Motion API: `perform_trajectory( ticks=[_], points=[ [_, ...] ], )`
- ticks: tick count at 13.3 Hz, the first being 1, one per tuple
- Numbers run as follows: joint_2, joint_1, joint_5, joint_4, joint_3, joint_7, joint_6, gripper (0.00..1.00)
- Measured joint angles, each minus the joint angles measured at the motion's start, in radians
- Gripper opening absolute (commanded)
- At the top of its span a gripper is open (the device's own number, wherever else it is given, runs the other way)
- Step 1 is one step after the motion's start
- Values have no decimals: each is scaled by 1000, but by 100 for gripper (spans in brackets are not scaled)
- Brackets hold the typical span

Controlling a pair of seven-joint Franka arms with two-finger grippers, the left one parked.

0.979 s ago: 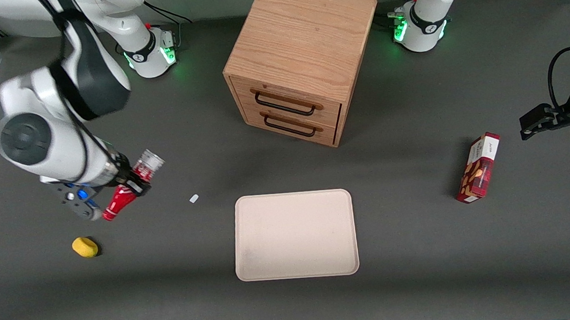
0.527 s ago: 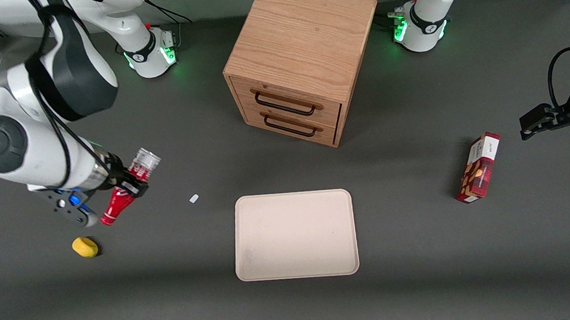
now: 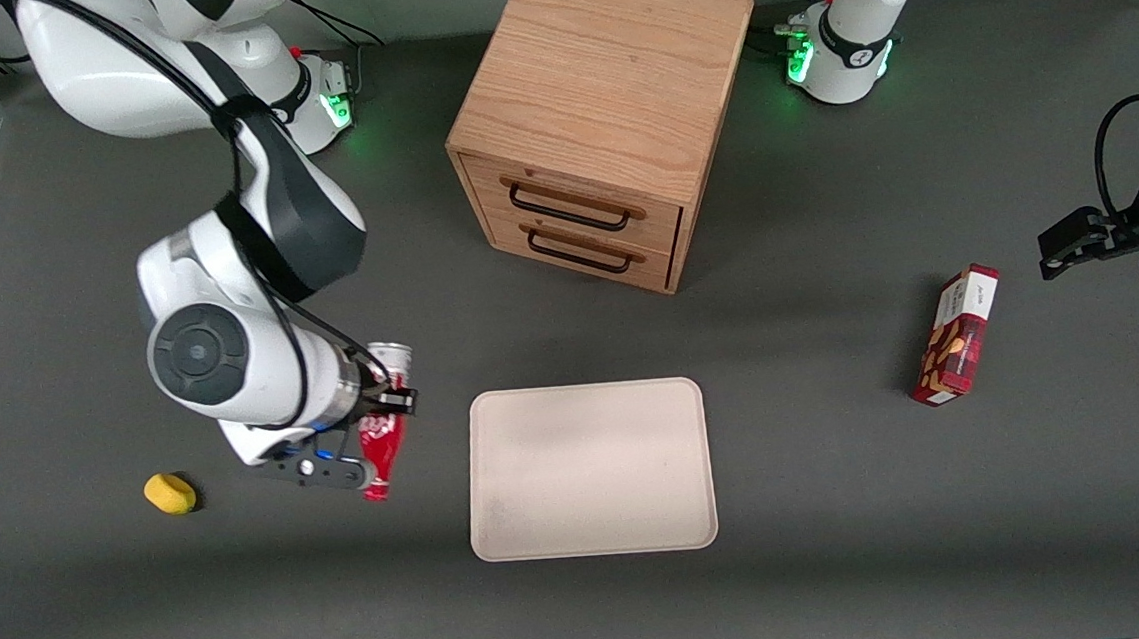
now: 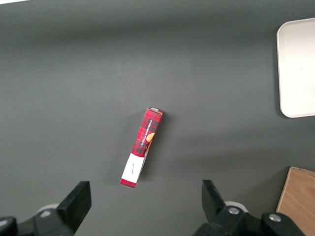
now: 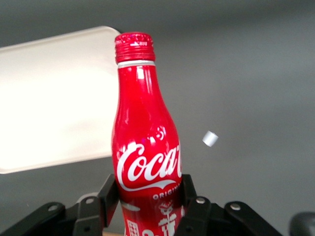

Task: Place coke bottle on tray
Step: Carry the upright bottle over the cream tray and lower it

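We see the bottle clamped between the gripper jaws, which are closed on its lower body; glossy red metal, ribbed cap, white script. It hangs above the table, just beside the tray, on the working arm's side. Tray is matte cream, rounded corners, low rim. Nearby we see a small white scrap on the dark matte tabletop.
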Motion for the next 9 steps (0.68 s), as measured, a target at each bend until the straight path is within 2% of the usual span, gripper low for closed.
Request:
perform_trajectory(
  ticks=[5,9],
  points=[
    [143,57,-2,7,-8,-9,194,0],
    [229,125,-6,11,-73,-19,312,0]
  ],
)
